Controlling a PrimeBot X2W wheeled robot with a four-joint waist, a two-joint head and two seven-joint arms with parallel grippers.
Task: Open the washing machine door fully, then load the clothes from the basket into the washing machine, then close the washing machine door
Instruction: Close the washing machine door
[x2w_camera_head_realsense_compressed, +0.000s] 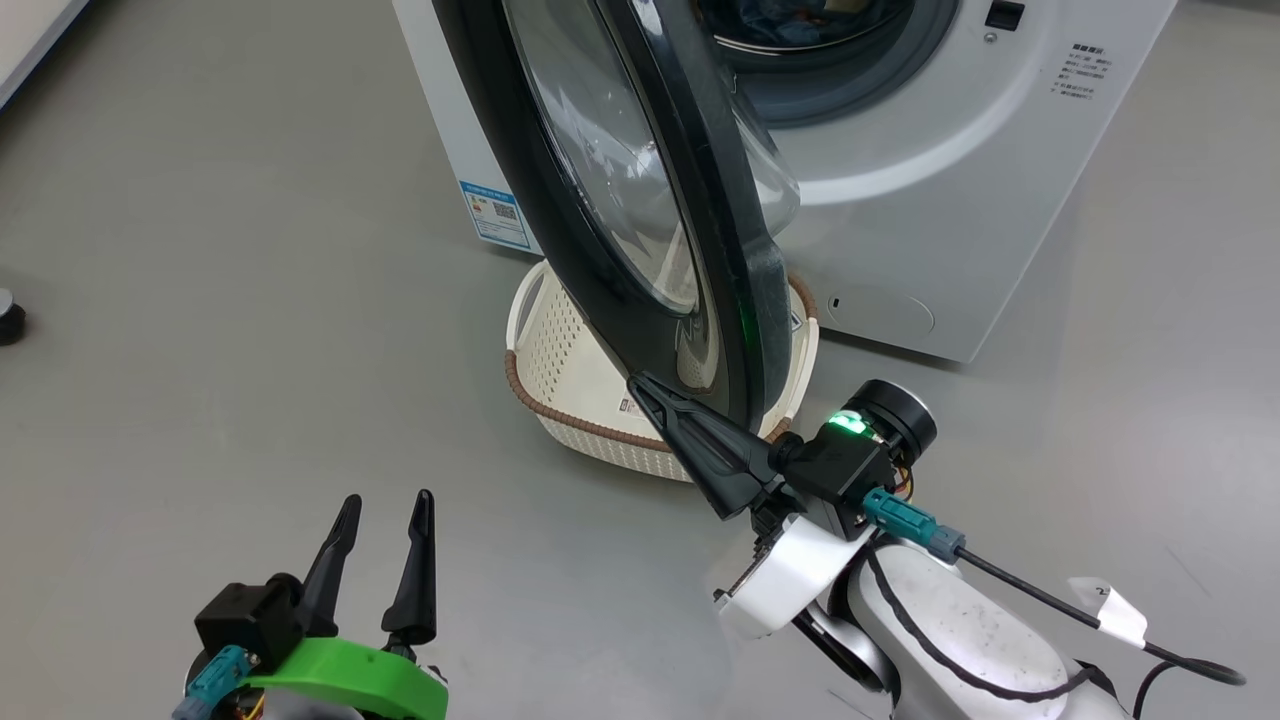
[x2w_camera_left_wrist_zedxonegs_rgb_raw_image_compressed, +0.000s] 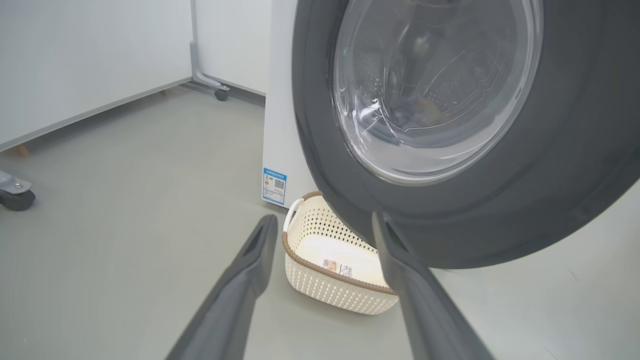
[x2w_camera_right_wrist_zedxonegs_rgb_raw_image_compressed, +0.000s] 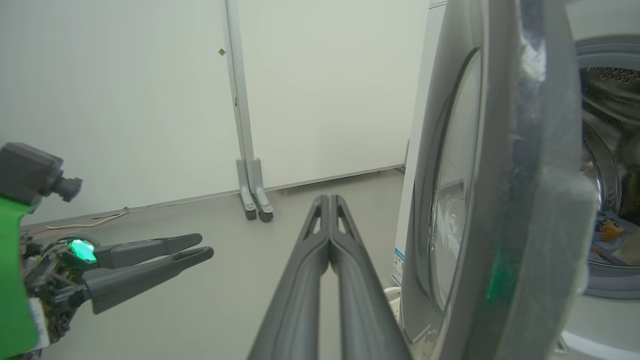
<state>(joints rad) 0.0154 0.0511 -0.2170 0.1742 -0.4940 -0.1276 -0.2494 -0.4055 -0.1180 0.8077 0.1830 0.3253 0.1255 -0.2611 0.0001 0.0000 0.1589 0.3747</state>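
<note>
Apparently right gripper (x2w_camera_head_realsense_compressed: 648, 392), fingers together as blunt pusher, pressing washing machine door (x2w_camera_head_realsense_compressed: 715, 230) closed; left gripper (x2w_camera_head_realsense_compressed: 388, 500), fingers apart, waiting clear; basket (x2w_camera_head_realsense_compressed: 565, 385) lying empty.

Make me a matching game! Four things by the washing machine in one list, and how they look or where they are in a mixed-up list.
Things:
1. cream-white perforated plastic basket
2. light blue bear-print clothes
3. left gripper, two dark fingers
4. right gripper, two dark fingers

States:
A. fingers pressed together
B. inside the steel drum
C. empty, on the floor below the black-rimmed round glass door
D. fingers spread apart

Pairs: 1-C, 2-B, 3-D, 4-A
</note>
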